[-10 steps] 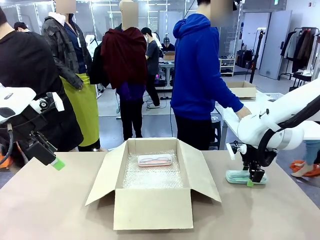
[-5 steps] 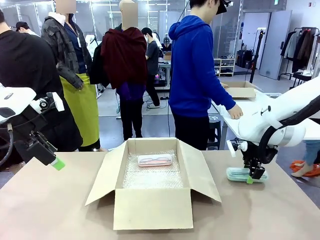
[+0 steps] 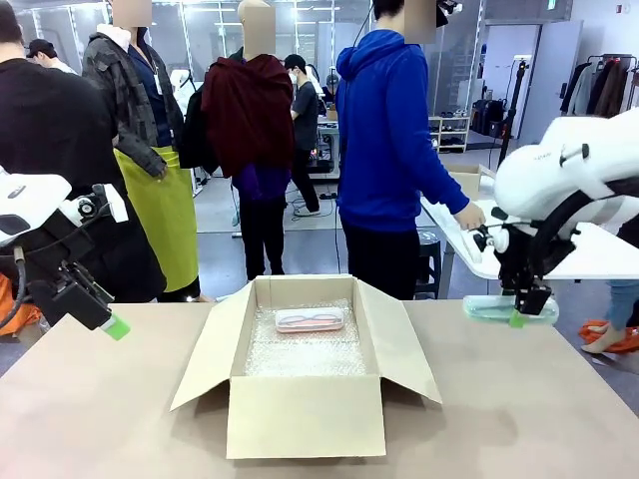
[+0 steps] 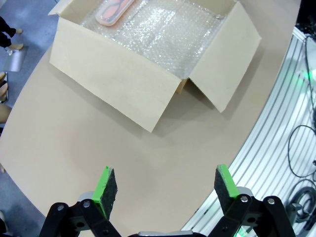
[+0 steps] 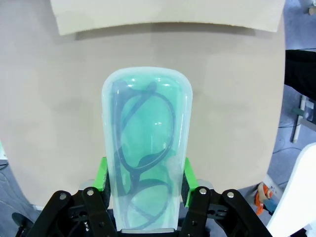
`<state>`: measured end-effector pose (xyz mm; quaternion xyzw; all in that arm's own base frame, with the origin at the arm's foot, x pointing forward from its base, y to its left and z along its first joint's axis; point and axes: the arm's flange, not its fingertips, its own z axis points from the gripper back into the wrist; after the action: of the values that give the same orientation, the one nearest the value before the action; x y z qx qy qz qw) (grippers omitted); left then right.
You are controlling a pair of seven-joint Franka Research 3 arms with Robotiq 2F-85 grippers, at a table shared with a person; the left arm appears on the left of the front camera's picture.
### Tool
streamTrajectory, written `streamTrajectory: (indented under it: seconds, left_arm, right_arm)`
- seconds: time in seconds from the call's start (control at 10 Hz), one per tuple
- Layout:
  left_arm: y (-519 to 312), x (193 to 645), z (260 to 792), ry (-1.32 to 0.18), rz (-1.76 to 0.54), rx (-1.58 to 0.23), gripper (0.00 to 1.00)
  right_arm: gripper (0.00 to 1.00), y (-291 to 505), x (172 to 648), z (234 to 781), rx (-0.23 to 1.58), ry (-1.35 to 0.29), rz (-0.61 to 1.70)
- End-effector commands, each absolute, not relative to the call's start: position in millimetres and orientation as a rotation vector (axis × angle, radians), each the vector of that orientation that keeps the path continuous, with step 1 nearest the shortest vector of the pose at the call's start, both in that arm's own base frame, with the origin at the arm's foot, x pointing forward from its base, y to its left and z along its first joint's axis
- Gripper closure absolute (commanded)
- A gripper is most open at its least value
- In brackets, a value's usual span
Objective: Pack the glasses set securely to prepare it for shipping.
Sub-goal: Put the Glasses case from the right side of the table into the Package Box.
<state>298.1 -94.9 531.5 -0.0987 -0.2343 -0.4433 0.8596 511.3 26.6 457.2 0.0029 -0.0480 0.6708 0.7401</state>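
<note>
The mint green glasses case (image 3: 497, 307) hangs level above the table's right side, held by my right gripper (image 3: 525, 311). In the right wrist view the mint case (image 5: 146, 143) is see-through with dark glasses inside, and my right gripper (image 5: 144, 177) is shut on its near end. The pale pink case (image 3: 310, 319) lies on bubble wrap at the back of the open cardboard box (image 3: 305, 414); in the left wrist view the pink case (image 4: 114, 11) sits at the top. My left gripper (image 3: 112, 325) hovers at the far left, and its view shows the left gripper (image 4: 165, 185) open and holding nothing.
The box flaps (image 3: 404, 349) spread out to both sides at the table's middle. A person in a blue hoodie (image 3: 394, 140) stands beyond the far edge, hand on a white table (image 3: 599, 261) at the right. Several other people stand behind.
My right gripper has lifted the mint green case off the table, up and slightly to the right. The left arm has stayed still.
</note>
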Motion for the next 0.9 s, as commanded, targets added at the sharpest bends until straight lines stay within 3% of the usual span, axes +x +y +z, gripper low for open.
streamTrajectory:
  seconds: [0.0, 0.4, 0.8]
  left_arm:
    - [-94.5, 298.6, 531.9, -0.502, -0.933, -0.219, 0.00]
    - [-94.5, 298.6, 531.9, -0.502, -0.933, -0.219, 0.00]
    - [-94.5, 298.6, 531.9, -0.502, -0.933, -0.219, 0.00]
  right_arm:
    - [0.71, 55.8, 512.5, 474.6, -0.040, -0.078, 1.460]
    - [0.71, 176.0, 523.9, 503.8, -0.066, -0.055, 1.531]
    - [0.71, 307.1, 551.8, 489.9, -0.028, -0.037, 1.608]
